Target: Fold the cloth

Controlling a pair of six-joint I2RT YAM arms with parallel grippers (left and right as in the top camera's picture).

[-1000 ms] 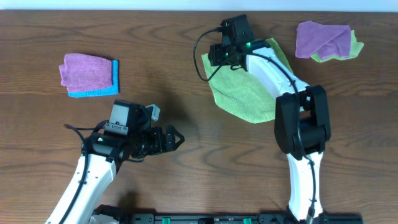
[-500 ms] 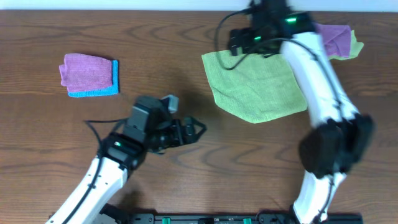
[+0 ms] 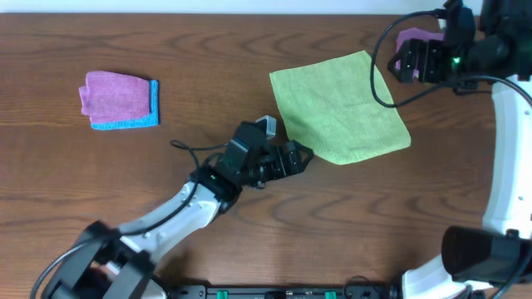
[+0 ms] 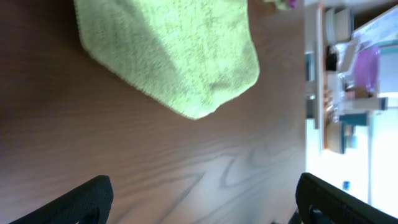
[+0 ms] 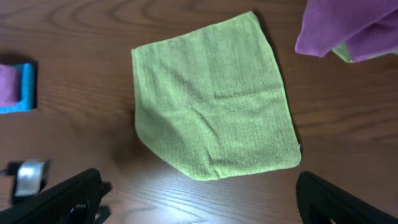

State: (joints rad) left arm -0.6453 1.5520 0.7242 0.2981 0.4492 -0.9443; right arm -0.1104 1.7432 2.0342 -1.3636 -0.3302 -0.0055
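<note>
You've swung the right gripper (image 3: 405, 64) off the cloth (image 3: 341, 108) to the table's (image 3: 208, 50) far right corner, baring the cloth, and brought the left gripper (image 3: 303, 156) rightwards, jaws apart, just beside the cloth's near edge.

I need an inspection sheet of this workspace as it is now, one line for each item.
Surface: dark wood table, grain visible.
Job's things: green cloth lies flat, not yet folded.
Clutter: pink cloth folded on blue cloth at the far left; purple cloth crumpled at the top right, with a green piece under it.
Grippers: left gripper open, empty, beside the green cloth's lower left edge; right gripper open, empty, above the table.
Cables: black cable loops over the green cloth's right part; thin cable by the left arm.
Surroundings: shelves with containers past the table edge, blurred.
</note>
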